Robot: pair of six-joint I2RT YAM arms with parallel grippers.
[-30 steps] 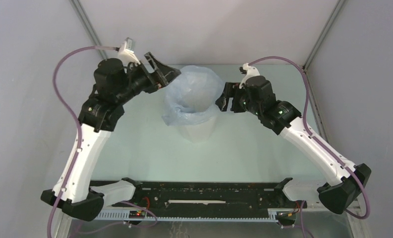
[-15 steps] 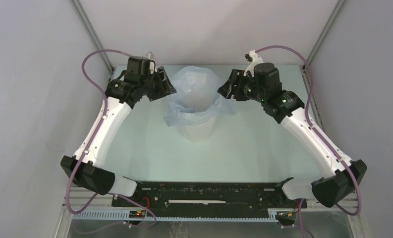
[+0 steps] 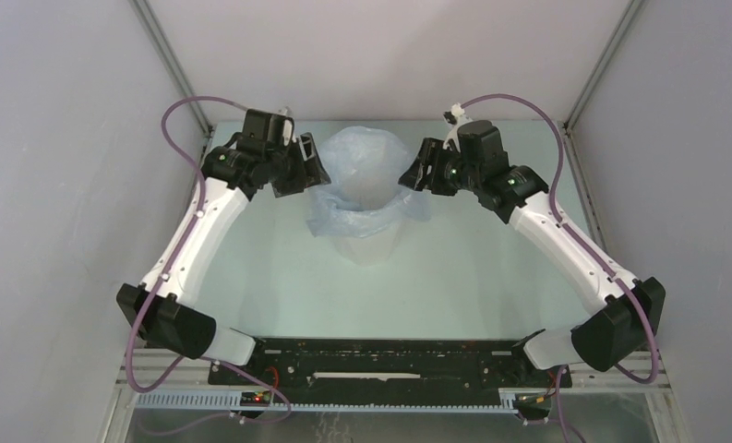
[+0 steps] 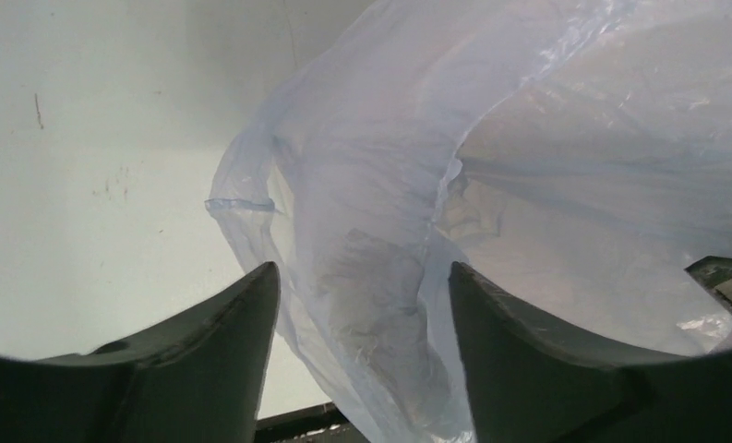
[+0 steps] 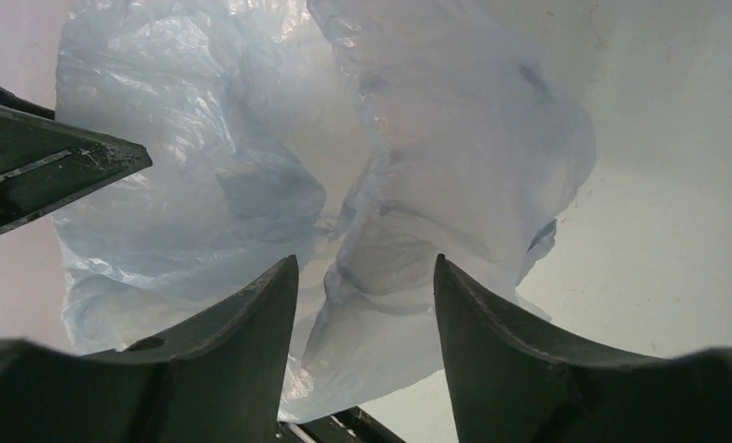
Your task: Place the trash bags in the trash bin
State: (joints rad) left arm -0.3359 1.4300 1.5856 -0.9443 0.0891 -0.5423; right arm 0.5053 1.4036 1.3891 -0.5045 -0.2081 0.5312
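The white left arm reaches up the left side of the pale green table [image 3: 463, 277], a purple cable [image 3: 172, 115] looping over it. The left gripper [image 3: 308, 168] sits just beside the left flank of the thin, crinkly, translucent pale-blue plastic trash bag [image 3: 362, 159]. In the left wrist view the left gripper [image 4: 360, 277] has its two dark fingers [image 4: 237, 323] well apart. A loose fold of the bag [image 4: 528, 157] hangs in the gap between them, and neither finger visibly pinches it.

In the far middle of the table stands the tall white faceted plastic trash bin [image 3: 369, 245], upright. The bag is draped over its mouth, billowing above the rim, with its skirt hanging down outside the upper wall. The lower part of the bin shows bare below it.

The right gripper [image 3: 415, 175] is close against the bag's right flank, on the end of the white right arm. From the right wrist camera, the right gripper [image 5: 366, 268] is likewise parted, its fingers [image 5: 491, 332] either side of a slack bulge of the film [image 5: 454, 157] without squeezing it flat. A dark wedge of the opposite gripper [image 5: 39, 166] shows beyond the bag.
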